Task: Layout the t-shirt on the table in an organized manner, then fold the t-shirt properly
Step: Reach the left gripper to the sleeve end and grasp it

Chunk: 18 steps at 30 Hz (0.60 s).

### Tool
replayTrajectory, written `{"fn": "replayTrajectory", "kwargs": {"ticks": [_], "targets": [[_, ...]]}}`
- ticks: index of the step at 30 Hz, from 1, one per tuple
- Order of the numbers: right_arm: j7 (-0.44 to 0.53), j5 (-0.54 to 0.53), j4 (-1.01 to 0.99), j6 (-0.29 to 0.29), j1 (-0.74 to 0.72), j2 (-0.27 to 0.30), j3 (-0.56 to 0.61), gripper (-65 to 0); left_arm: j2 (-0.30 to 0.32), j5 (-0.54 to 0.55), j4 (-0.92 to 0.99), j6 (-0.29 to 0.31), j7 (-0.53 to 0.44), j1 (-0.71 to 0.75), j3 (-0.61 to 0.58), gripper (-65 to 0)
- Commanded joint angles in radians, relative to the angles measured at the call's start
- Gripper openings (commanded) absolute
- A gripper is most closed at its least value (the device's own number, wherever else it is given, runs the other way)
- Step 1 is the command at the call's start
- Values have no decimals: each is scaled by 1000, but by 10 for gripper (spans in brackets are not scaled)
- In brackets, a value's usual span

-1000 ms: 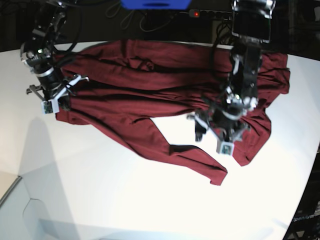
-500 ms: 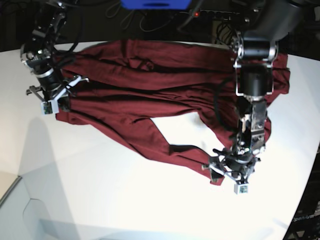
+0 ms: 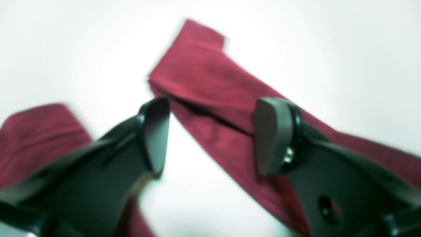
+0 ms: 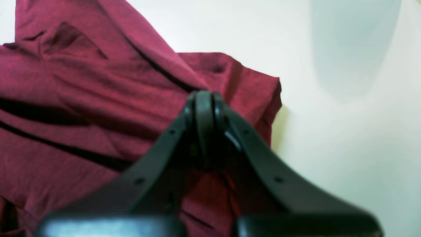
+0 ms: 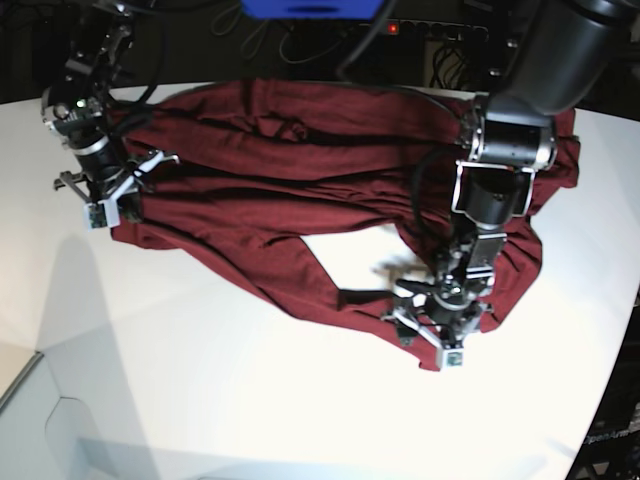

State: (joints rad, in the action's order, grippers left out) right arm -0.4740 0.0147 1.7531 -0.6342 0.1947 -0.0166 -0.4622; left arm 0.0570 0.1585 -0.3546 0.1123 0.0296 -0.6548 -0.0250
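Observation:
The maroon t-shirt (image 5: 300, 160) lies spread and wrinkled across the far half of the white table (image 5: 200, 380). One long sleeve (image 5: 330, 290) runs toward the front right. My left gripper (image 5: 432, 338) is open and hovers over that sleeve's end. In the left wrist view the sleeve (image 3: 210, 85) passes between the two open fingers (image 3: 154, 131), and the gripper (image 3: 210, 135) holds nothing. My right gripper (image 5: 112, 195) is at the shirt's left edge. In the right wrist view the gripper (image 4: 204, 108) is shut, and a fold of the shirt (image 4: 98, 98) runs up to its tips.
A blue object (image 5: 310, 8), a power strip with a red light (image 5: 392, 27) and cables lie beyond the far edge. The table's curved edge (image 5: 615, 390) runs down the right side. A lower ledge (image 5: 25, 400) shows at the front left.
My left arm swung down from the shirt's right body part to the sleeve end, then shifted slightly left. The right arm and the shirt's left edge have not moved.

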Motion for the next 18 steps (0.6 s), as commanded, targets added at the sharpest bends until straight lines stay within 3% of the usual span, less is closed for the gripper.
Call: {"fn": "replayTrajectory", "kwargs": {"ticks": [1, 7, 9, 14, 18], "targets": [[24, -15, 15, 0, -10, 7, 0, -650, -4, 5, -8, 5, -12, -33, -26, -256], [24, -15, 15, 0, -10, 7, 0, -650, -7, 5, -7, 3, -7, -26, -85, -273], [24, -15, 15, 0, -10, 7, 0, -650, -4, 5, -11, 3, -7, -9, -83, -353], [24, -15, 15, 0, -11, 7, 0, -650, 24, 13, -21, 3, -9, -4, -74, -650], [24, -15, 15, 0, -11, 7, 0, -650, 47, 13, -91, 3, -7, 0, -74, -641]]}}
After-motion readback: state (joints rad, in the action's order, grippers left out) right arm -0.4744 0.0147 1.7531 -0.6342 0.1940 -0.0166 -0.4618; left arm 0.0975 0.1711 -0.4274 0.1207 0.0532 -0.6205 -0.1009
